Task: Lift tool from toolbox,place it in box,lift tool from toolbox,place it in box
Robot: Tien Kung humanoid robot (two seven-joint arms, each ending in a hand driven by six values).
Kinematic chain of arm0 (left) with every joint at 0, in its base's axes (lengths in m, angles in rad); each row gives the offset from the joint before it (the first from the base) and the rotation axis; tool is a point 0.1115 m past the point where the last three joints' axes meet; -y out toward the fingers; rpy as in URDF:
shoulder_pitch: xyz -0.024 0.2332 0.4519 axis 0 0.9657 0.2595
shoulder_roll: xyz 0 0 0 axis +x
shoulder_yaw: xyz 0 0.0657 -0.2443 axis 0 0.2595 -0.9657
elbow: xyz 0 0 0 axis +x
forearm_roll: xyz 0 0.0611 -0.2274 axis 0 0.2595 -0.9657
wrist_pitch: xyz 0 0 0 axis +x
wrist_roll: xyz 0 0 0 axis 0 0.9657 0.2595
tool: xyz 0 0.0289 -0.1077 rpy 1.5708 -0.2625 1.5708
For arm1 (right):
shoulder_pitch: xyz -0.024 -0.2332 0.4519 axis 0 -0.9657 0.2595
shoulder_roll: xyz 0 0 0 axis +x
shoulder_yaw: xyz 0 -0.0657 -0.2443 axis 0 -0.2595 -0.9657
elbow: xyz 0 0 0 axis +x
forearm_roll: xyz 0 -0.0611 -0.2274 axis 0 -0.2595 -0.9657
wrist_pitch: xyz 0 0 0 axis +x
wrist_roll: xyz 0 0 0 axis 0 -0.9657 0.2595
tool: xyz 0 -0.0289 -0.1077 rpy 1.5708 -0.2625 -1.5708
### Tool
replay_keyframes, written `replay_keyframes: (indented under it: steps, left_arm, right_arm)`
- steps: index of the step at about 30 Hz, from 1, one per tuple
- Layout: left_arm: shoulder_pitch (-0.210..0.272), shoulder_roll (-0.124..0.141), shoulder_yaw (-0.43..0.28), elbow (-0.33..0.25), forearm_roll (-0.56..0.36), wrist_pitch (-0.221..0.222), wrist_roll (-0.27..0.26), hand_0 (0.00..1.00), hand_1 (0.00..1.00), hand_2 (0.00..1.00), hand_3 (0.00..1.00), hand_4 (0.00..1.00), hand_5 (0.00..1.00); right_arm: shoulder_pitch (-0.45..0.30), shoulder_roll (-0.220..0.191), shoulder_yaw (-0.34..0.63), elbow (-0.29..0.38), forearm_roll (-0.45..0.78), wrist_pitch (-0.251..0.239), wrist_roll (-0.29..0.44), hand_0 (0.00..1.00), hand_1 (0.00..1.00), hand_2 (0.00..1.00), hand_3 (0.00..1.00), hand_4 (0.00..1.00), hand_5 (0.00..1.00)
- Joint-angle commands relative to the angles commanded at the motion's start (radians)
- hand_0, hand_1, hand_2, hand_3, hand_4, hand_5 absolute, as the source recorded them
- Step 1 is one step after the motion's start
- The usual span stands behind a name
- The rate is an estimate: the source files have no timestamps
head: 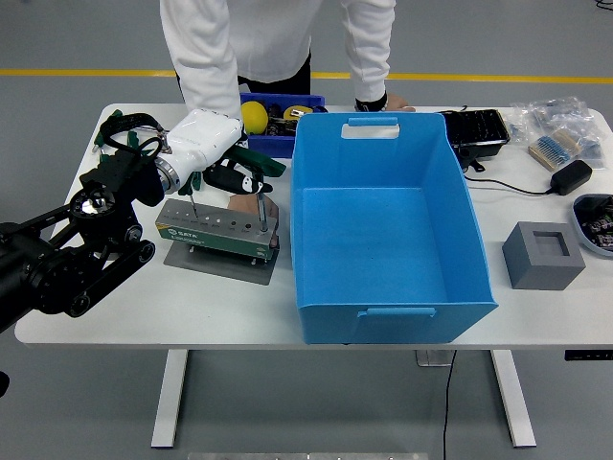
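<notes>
Left hand [228, 165] closed on green-handled tool [252, 165], shaft still in toolbox [218, 231] slot, left of blue box [383, 220]. Risk judged: shaft snagged in toolbox slot, toolbox dragged; tool slipped before blue box reached.

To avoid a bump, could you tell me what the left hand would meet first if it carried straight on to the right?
Probably the blue box's left wall; the left hand, gripping a green-handled tool, points that way, though depth is uncertain.
</notes>
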Motion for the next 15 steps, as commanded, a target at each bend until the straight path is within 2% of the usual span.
replay_keyframes:
  steps: [4, 5, 15]
  left_arm:
    - [0.002, 0.000, -0.001, 0.007, -0.017, 0.037, -0.024, 0.222, 0.037, 0.071, 0.079, 0.998, 0.757]
    - [0.003, 0.001, -0.001, 0.008, -0.020, 0.046, -0.029, 0.188, 0.002, 0.028, 0.045, 0.998, 0.765]
    - [0.009, 0.004, -0.004, 0.013, -0.045, 0.129, -0.063, 0.166, 0.002, 0.009, 0.028, 0.998, 0.795]
  right_arm:
    - [0.000, 0.000, 0.000, 0.000, -0.001, 0.000, 0.000, 0.679, 0.640, 0.714, 0.563, 0.796, 0.719]
    - [-0.001, 0.000, 0.000, 0.000, -0.001, 0.000, 0.000, 0.679, 0.640, 0.714, 0.563, 0.796, 0.719]
    - [0.000, 0.001, 0.000, -0.001, -0.001, -0.001, 0.000, 0.679, 0.640, 0.714, 0.562, 0.796, 0.719]
